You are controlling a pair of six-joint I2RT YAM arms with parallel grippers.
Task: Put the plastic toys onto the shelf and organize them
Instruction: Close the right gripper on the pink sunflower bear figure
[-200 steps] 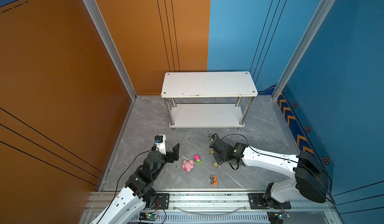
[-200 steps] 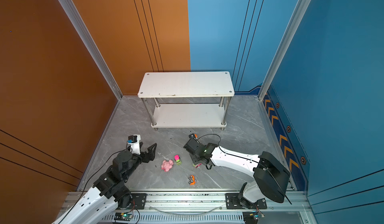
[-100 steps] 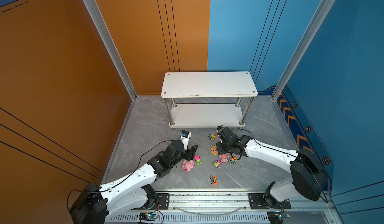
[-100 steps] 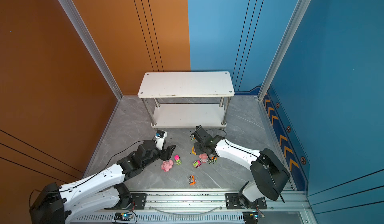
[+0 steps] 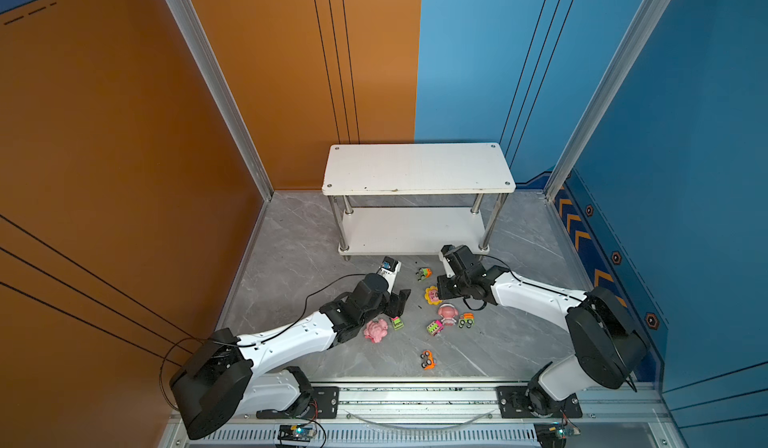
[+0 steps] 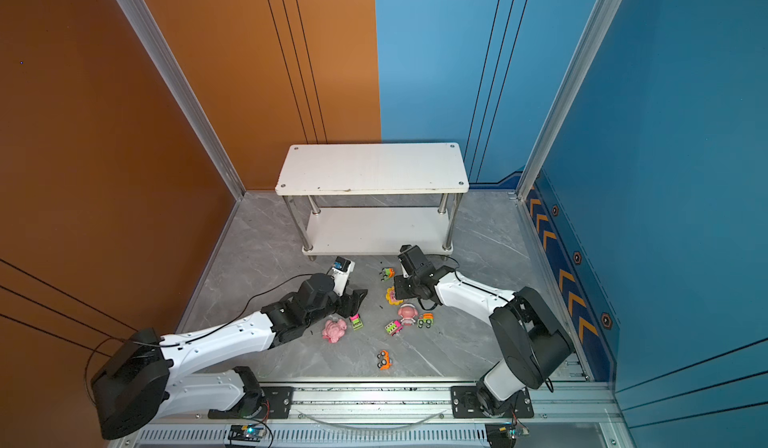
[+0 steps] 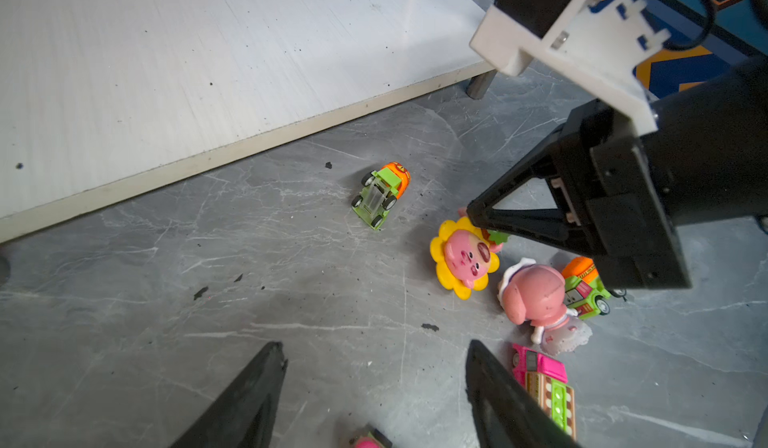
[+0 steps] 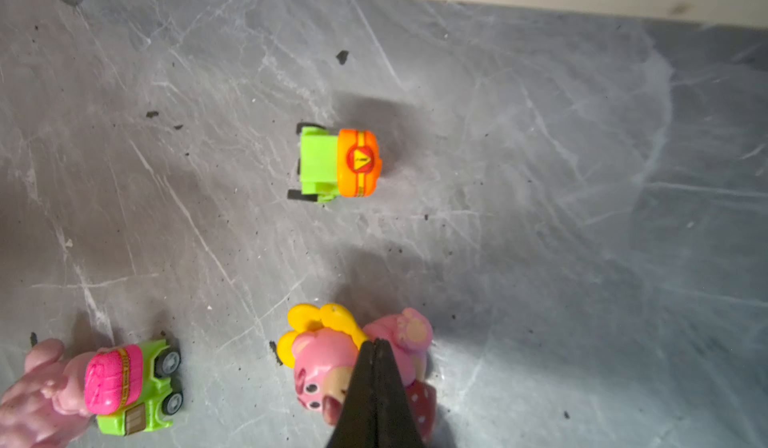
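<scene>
Toys (image 5: 428,359) all lie on the counter (image 5: 299,267) before the shelf (image 5: 415,167), right fingers (image 8: 365,383) clenched empty against the sunflower figurine (image 7: 463,258), seemingly to nudge it, left fingers (image 7: 257,392) released near the pink truck (image 7: 544,377).

Both top views looking steeply down from high overhead, sharing shelf (image 5: 417,167) and floor (image 5: 291,267), wrist cameras facing the floor from close by, both catching the green-and-orange truck (image 7: 380,194) (image 8: 338,163).
</scene>
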